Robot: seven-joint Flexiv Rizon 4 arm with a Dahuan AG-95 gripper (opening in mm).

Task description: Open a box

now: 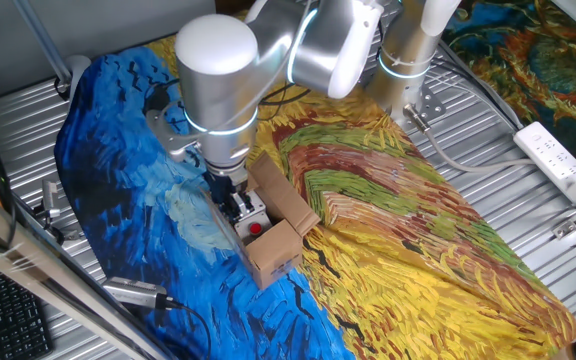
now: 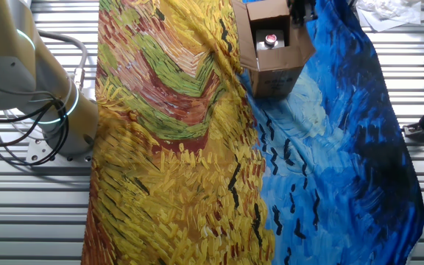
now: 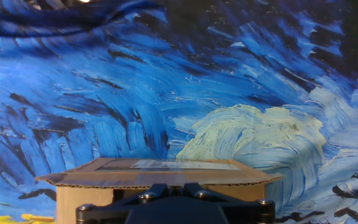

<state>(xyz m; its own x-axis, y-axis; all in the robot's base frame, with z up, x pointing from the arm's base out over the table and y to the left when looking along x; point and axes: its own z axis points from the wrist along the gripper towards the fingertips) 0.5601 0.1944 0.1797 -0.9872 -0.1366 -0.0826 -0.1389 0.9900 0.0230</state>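
Observation:
The brown cardboard box [image 1: 280, 250] stands on the painted cloth with its top flaps folded outward. A grey unit with a red button [image 1: 256, 228] shows inside. In the other fixed view the box [image 2: 274, 70] sits at the top edge, the red button [image 2: 271, 38] visible inside. My gripper [image 1: 232, 198] is low over the box's far left end, by the left flap. In the hand view the fingers [image 3: 174, 188] are pressed together, with nothing seen between them, just behind a flat cardboard flap [image 3: 160, 169]. In the other fixed view only a dark bit of the gripper [image 2: 301, 10] shows.
A blue and yellow painted cloth [image 1: 398, 230] covers the slatted metal table. A white power strip [image 1: 560, 160] lies at the right. A metal tool [image 1: 138, 293] lies front left, near a keyboard [image 1: 8, 320]. The arm's base [image 2: 50, 118] stands beside the cloth.

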